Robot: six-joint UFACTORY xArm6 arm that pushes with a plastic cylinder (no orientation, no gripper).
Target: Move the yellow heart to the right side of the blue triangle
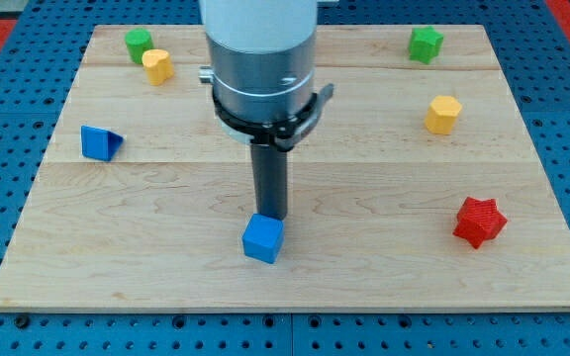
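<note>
The yellow heart point(157, 66) lies near the view's top left, just below and right of a green block point(139, 43). The blue triangle point(100, 143) lies at the left, lower than the heart. My tip point(270, 216) is in the lower middle of the board, touching or almost touching the top edge of a blue cube point(263, 238). The tip is far to the right of and below both the heart and the triangle.
A green star point(426, 44) sits at the top right. A yellow hexagon-like block point(442, 114) is at the right, and a red star point(479, 222) at the lower right. The wooden board point(384, 277) rests on a blue pegboard surface.
</note>
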